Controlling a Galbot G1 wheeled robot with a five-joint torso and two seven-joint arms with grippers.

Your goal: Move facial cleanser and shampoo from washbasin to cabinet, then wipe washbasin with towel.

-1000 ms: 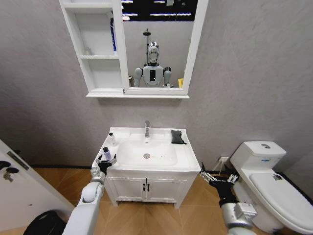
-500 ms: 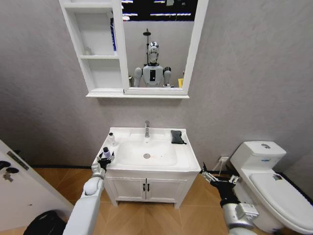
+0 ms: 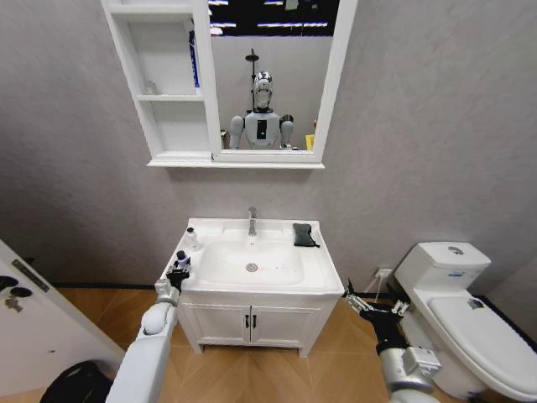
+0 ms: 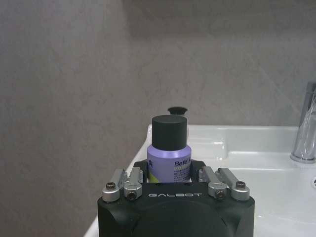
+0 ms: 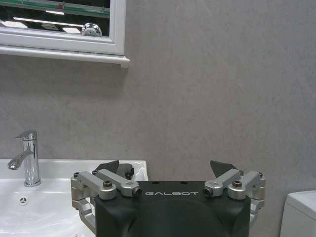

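Left gripper is clamping the purple bottle at the washbasin left edge; right gripper is hanging spread wide.

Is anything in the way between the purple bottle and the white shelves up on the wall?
Nothing visible blocks it. The left gripper holds the purple bottle at the washbasin edge; the cabinet shelves hang above, bare wall between.
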